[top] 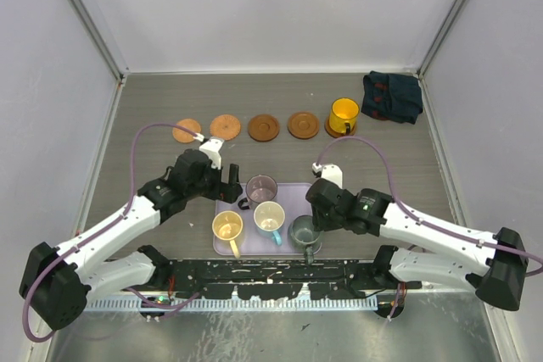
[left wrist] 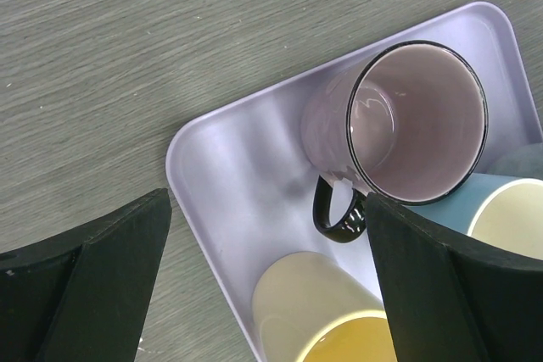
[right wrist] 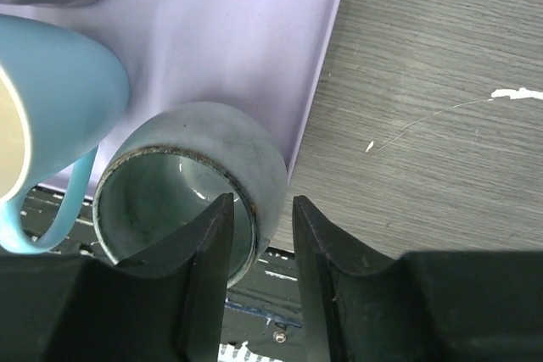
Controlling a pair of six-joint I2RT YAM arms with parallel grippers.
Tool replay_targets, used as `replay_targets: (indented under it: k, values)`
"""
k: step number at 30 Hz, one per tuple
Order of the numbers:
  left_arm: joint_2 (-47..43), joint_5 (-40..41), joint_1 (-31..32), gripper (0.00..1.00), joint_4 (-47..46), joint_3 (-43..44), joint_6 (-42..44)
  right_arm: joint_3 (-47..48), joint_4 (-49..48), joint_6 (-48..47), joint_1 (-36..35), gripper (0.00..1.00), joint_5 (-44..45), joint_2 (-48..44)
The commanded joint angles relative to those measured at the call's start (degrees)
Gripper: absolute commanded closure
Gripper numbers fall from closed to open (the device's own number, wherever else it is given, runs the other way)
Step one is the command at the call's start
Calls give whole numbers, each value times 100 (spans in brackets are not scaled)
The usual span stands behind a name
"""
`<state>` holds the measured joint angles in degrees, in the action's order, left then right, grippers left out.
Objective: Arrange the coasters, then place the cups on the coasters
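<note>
The right gripper is down at the green cup, which stands in the near right corner of the tray. Its fingers sit on either side of the cup's wall, one inside the rim and one outside, with only a narrow gap between them. Whether they press on the wall I cannot tell. The left gripper hangs over the far left part of the tray with its jaws spread wide and nothing in them. The purple cup stands upright just beyond its right finger, with its dark handle turned toward the gripper. The cream cup is at the near left of the tray. The blue-handled cup stands between it and the green one, close to the purple cup. Farther out on the table, four coasters lie in a row, apart from one another. The orange cup stands at the row's right end with a brown edge showing beneath it. A dark cloth lies in the far right corner.
</note>
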<state>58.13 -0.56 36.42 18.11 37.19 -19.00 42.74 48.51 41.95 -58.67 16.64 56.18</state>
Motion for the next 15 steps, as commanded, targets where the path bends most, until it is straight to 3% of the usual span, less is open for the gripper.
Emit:
replay_targets:
  k: [1, 15]
  values:
    - [-130, 149, 31, 2, -30, 131, 32, -20, -323, 131, -32, 63, 378, 171]
    - [-72, 352, 31, 2, -44, 130, 150, 226, -827, 147, -35, 90, 1518, 1203]
